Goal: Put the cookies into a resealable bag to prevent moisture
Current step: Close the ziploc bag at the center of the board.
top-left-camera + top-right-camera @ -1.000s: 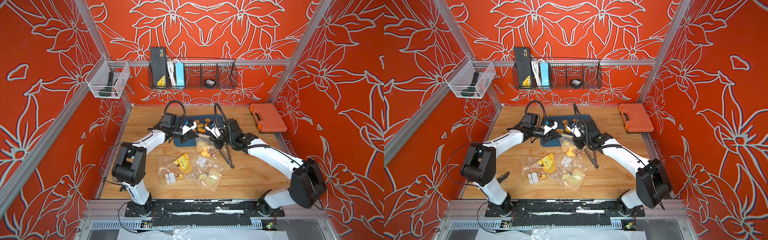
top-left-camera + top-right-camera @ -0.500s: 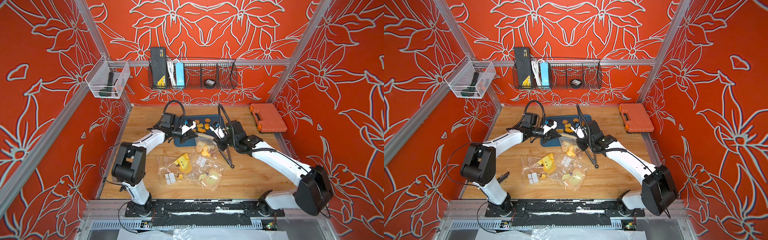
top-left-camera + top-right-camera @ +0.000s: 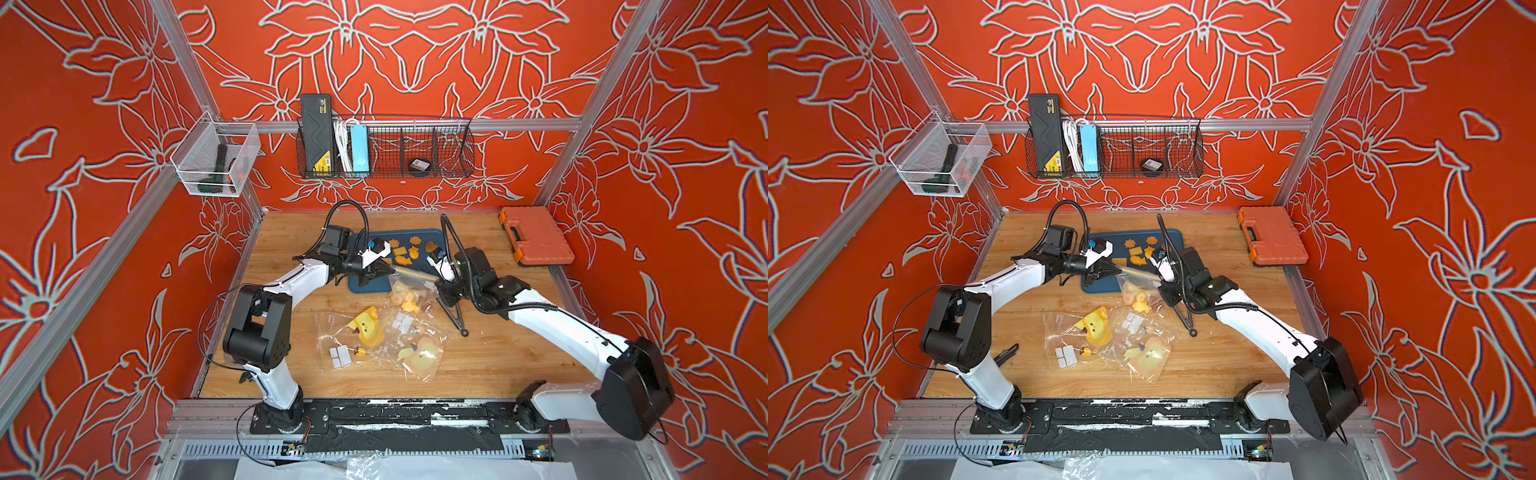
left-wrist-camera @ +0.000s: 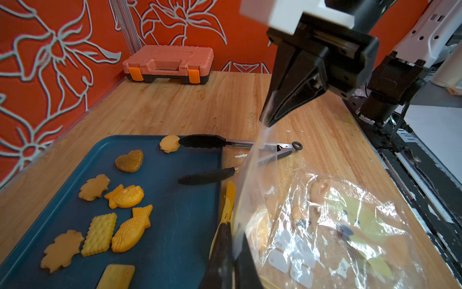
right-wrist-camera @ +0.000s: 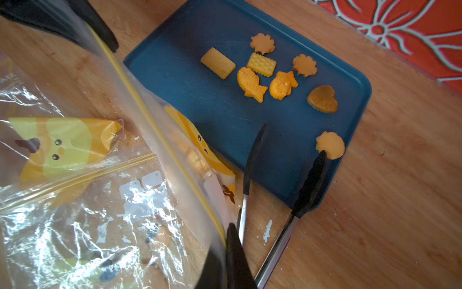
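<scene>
Holding, left side: our left gripper (image 3: 388,271) has its jaws squeezed tight on one end of the top edge of the resealable bag (image 3: 415,287).
Bag: it hangs between our two sets of jaws. Its yellow zip line is pulled straight from one to the other, and the rest droops onto the table (image 3: 498,357).
Cookies: a few cookies (image 3: 409,299) sit low in the bag, under the line between the jaws. Eight more lie on the blue tray (image 5: 200,100), on the far side of the jaws.
Holding, right side: our right gripper (image 3: 438,284) pinches the other end of the top edge, jaws closed on the plastic.
Tongs: the tongs (image 5: 310,180) lie spread apart just beside the right jaws. Their black tips rest on the tray, one right against a cookie.
Spare bags: two spare bags (image 3: 365,332) lie flat on the near side of the jaws.
Orange case: the orange case (image 3: 536,241) sits well apart, to the right of the right jaws.
</scene>
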Controlling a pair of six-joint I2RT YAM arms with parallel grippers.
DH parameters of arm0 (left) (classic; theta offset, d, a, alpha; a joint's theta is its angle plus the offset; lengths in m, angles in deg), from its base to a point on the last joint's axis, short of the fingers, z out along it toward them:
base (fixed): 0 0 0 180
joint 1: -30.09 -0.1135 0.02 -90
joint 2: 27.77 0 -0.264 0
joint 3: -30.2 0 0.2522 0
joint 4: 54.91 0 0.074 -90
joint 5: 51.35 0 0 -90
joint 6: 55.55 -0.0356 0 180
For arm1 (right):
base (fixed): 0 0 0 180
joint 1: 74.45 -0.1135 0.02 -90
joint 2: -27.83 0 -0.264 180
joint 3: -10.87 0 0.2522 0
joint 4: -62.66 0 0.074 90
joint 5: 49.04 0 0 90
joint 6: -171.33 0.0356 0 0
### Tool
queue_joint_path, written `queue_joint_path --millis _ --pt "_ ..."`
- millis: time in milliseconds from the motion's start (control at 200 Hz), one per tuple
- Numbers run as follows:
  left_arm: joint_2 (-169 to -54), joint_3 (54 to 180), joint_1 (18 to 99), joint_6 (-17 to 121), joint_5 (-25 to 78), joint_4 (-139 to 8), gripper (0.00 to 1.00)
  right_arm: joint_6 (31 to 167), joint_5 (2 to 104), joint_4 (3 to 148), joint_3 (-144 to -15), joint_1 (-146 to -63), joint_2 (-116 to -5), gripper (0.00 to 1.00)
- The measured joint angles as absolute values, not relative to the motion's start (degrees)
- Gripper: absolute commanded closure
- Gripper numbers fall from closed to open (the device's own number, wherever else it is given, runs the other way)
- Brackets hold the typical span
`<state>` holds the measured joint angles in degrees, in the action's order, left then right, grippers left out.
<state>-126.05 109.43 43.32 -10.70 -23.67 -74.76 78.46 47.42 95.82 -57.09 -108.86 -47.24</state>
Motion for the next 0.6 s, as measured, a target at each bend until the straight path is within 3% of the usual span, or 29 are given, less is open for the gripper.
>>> queue_joint_path --millis 25,55,75,95,115,230,290,310,596 --pt "-126.0 109.4 43.4 -10.7 -23.8 -74.8 1.00 78.5 47.4 96.0 -57.0 -108.9 -46.9 0.97" --pt "-126.0 109.4 43.5 -10.7 -23.8 -74.8 1.00 78.8 47.4 96.2 -56.9 -109.0 -46.6 0.73" --pt "-126.0 109.4 43.5 -10.7 -23.8 -74.8 1.00 78.8 47.3 96.2 -56.9 -109.0 -46.5 0.66" --pt "-126.0 109.4 43.5 -10.7 -23.8 -74.8 1.00 79.2 47.1 96.2 -56.9 -109.0 -46.3 0.73" --pt "-126.0 109.4 43.4 -10.7 -23.8 -74.8 1.00 79.1 47.0 96.2 -56.8 -108.9 -46.1 1.00" --pt "-126.0 109.4 43.3 -10.7 -23.8 -74.8 1.00 79.2 47.1 96.3 -55.4 -108.9 -44.6 1.00" --pt "-126.0 109.4 43.3 -10.7 -23.8 -74.8 1.00 79.3 47.3 96.6 -55.4 -108.9 -44.6 0.61" --pt "-126.0 109.4 43.3 -10.7 -23.8 -74.8 1.00 79.3 47.4 96.7 -55.4 -108.9 -44.7 0.54" --pt "-126.0 109.4 43.2 -10.7 -24.2 -74.8 1.00 77.3 49.3 97.3 -57.6 -108.9 -47.3 0.58"
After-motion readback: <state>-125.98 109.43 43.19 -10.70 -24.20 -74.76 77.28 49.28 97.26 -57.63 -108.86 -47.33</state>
